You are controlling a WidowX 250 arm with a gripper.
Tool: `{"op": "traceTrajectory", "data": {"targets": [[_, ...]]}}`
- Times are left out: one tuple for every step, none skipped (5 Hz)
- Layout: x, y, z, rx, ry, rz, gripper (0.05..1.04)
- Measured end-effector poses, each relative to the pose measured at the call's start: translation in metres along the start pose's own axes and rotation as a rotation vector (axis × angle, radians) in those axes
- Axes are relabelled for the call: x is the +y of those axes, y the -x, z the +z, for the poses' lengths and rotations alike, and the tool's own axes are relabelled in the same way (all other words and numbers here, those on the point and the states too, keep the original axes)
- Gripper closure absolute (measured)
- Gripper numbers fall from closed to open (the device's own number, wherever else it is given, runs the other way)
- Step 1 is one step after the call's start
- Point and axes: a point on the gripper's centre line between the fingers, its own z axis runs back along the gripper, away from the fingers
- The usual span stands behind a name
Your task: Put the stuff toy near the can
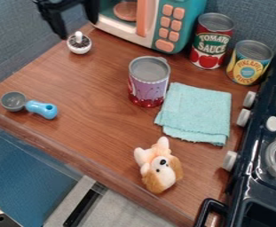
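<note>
You have a wooden counter [80, 97] across the middle, with the black stove [255, 150] along its right side; the teal microwave [190, 9] stands at the back; your gripper [78, 29] hangs at the upper left, beside the microwave, its fingers spread apart and released; the folded blue-green cloth [196, 111] lies flat near the stove; behind it you see the red can [206, 46], upright near the microwave, and the purple can [147, 84], upright just left of the cloth; the yellow can [246, 66] stands upright beside the red one; your tan and white toy [159, 166] lies near the counter's front edge, in front of the cloth and well apart from the purple can; the blue-handled spoon [40, 108] is at the left; the small white toy mushroom sits just below your gripper in view
</note>
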Motion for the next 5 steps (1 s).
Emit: {"op": "traceTrajectory", "data": {"targets": [[0.005, 0.053, 0.001, 0.051, 0.003, -0.142, 0.084], [0.019, 0.089, -0.006, 0.117, -0.013, -0.231, 0.084], [0.025, 0.112, -0.011, 0.153, -0.008, -0.318, 0.084], [0.031, 0.135, -0.021, 0.215, 0.004, -0.435, 0.084], [0.026, 0.154, -0.022, 0.289, 0.070, -0.545, 0.084]]}}
